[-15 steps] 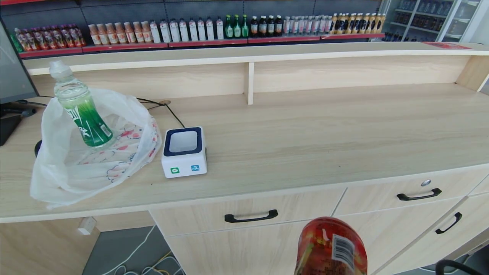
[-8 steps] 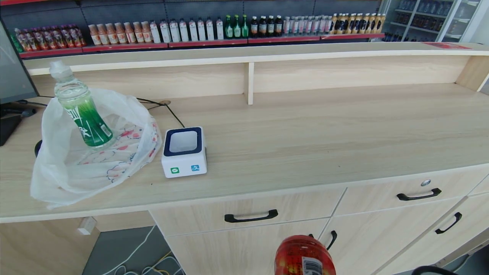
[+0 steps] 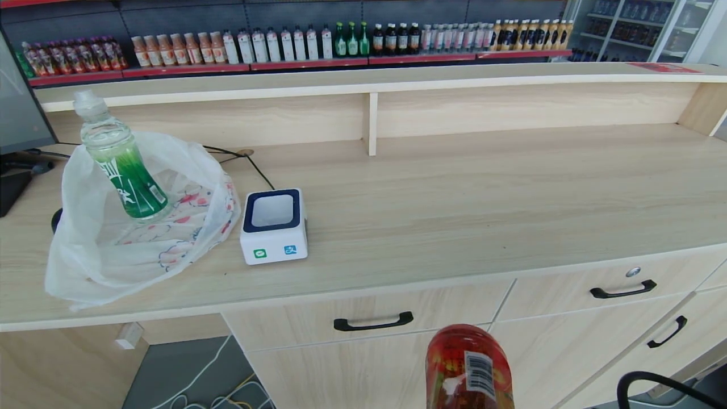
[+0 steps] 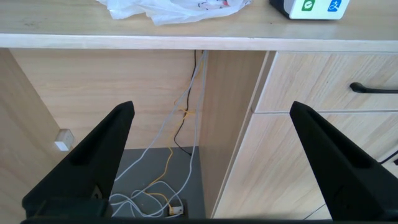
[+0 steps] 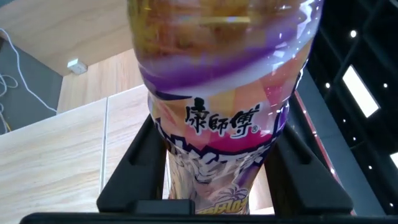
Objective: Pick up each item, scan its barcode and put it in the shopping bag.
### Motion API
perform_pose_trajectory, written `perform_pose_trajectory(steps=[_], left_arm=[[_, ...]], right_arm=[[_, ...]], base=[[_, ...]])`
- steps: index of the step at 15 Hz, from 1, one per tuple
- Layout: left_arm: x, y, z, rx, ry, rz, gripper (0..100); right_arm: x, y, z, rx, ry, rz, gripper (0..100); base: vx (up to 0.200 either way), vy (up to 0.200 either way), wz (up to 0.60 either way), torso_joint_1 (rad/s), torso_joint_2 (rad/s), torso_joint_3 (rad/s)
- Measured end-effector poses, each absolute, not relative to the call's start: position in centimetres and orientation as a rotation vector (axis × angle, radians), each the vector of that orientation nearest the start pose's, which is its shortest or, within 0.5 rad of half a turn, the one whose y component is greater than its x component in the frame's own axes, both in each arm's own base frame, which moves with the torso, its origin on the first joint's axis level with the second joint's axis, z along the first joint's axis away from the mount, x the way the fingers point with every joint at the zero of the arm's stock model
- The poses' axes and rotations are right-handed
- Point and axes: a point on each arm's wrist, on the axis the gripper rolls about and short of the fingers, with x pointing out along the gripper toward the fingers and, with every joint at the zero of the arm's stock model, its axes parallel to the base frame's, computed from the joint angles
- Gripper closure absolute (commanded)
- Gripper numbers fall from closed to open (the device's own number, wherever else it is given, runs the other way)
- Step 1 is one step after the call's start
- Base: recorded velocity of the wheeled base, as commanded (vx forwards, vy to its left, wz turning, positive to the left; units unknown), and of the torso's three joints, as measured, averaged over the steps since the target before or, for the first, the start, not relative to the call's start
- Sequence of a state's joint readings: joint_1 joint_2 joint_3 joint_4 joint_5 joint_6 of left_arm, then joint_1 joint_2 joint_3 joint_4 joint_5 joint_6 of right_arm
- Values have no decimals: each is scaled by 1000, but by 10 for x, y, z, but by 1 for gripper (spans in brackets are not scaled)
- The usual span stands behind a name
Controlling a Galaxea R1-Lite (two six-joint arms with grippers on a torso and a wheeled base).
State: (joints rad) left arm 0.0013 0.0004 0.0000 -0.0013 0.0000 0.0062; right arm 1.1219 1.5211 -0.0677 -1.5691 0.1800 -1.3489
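My right pincer (image 5: 217, 171) is clenched on the red bottle (image 5: 230, 93), one black finger pressed to each side of its printed label. Through the clear plastic above the label I see amber drink. From the head camera the red bottle (image 3: 469, 368) hangs low and near me, in front of the drawers (image 3: 369, 307) and below the front edge of the worktop (image 3: 454, 193), well apart from everything on top. Its barcode strip faces the camera.

The shopping bag (image 3: 108, 244) sits on the left part of the worktop, a thin white sack with a pink and red print, its mouth slumped open. Inside it is one green bottle (image 3: 121, 162), leaning back and to the left, its white cap and clear shoulder poking above the bag's rim and its green label lower down. I can't make out anything else in the bag.

The scanner (image 3: 274, 225), a white box with a dark-framed window on top, stands just beside the bag on its right.

My left pincer (image 4: 211, 165) is released, its fingers spread wide with nothing between them, hanging below worktop height in front of the cabinet, where loose cables (image 4: 177, 155) trail down.
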Motion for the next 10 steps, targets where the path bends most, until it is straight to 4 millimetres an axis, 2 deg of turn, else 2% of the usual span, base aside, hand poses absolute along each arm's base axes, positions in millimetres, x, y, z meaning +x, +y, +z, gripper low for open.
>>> perform_pose_trajectory(steps=[10], left_arm=[[-23, 0, 76, 6, -1, 1, 0]], right_arm=[[79, 161, 151, -1048, -931, 982, 100]], base=[[0, 0, 0, 0, 0, 0]])
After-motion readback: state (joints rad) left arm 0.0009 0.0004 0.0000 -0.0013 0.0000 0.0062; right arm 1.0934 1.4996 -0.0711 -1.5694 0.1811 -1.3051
